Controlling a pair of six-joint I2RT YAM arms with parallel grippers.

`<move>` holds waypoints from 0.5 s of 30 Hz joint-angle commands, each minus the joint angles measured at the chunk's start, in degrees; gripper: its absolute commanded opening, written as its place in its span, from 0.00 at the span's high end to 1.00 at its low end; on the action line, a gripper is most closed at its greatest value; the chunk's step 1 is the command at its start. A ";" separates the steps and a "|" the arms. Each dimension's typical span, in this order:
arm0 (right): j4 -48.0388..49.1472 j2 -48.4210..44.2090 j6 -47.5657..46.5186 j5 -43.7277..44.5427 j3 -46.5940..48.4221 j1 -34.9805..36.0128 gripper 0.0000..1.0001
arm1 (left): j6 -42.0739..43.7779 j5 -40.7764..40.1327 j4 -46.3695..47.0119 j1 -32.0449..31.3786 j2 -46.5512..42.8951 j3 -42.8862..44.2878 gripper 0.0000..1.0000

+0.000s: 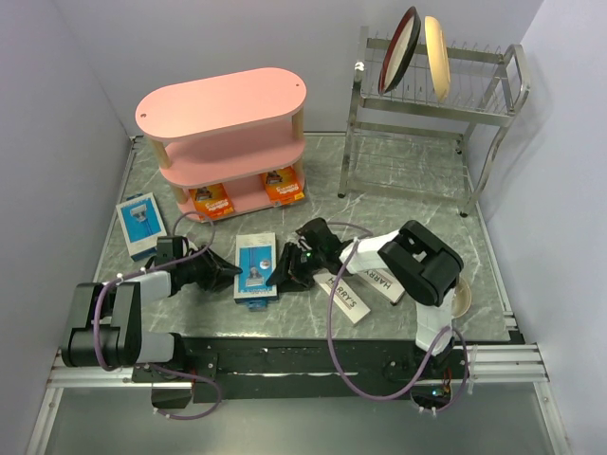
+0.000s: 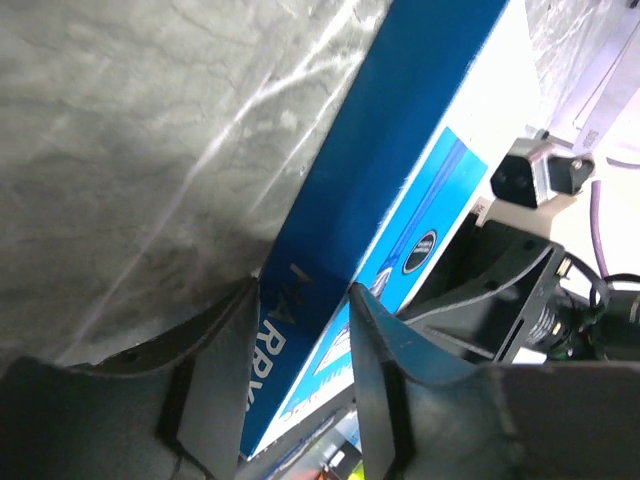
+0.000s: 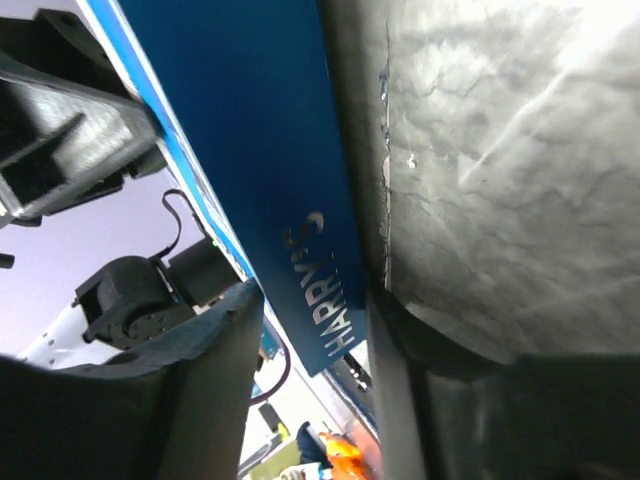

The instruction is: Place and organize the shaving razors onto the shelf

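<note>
Shaving razors: two orange cards [image 1: 212, 201] [image 1: 284, 185] stand on the bottom tier of the pink shelf [image 1: 223, 100], far left of the table [image 1: 398, 204]. The other four packs are on the table.

The centre blue-and-white card [image 1: 256, 268] sits front-middle, between the two grippers. The left gripper [image 1: 230, 273] is at its left edge and the right gripper [image 1: 289, 272] at its right edge.

In the left wrist view, the left gripper [image 2: 302, 290] has its fingers closed on either side of the card's dark blue side [image 2: 370, 180]. In the right wrist view, the right gripper [image 3: 315, 292] is closing on the blue HARRY'S-lettered edge [image 3: 250, 130] in the same way. Can't tell if the card is lifted or resting flat.

The second blue-and-white card [image 1: 140, 224] lies flat near the left wall, in front of the shelf. Two white HARRY'S boxes [image 1: 345, 297] [image 1: 382, 282] lie side by side under the right arm.

A steel dish rack [image 1: 493, 104] is at the far right with two plates [image 1: 398, 49] [image 1: 437, 57] upright in it.
</note>
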 commanded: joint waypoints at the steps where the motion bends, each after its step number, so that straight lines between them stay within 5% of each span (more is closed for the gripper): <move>1: 5.58 1.15 0.58 2.63 3.97 4.73 0.58 | -1.40 -5.75 -7.02 -1.44 2.99 -3.91 0.53; 7: -1.71 -3.07 -5.66 4.57 6.52 3.68 0.64 | -1.31 -5.48 -8.16 -0.91 1.42 -3.56 0.50; 12: 0.66 -3.34 -5.93 3.07 7.75 2.18 0.81 | -0.17 -6.70 -10.26 -1.17 -4.45 -2.59 0.32; 15: 3.11 -3.08 -4.79 2.38 8.89 1.83 0.83 | -0.08 -9.43 -11.50 -3.62 -7.80 -2.32 0.32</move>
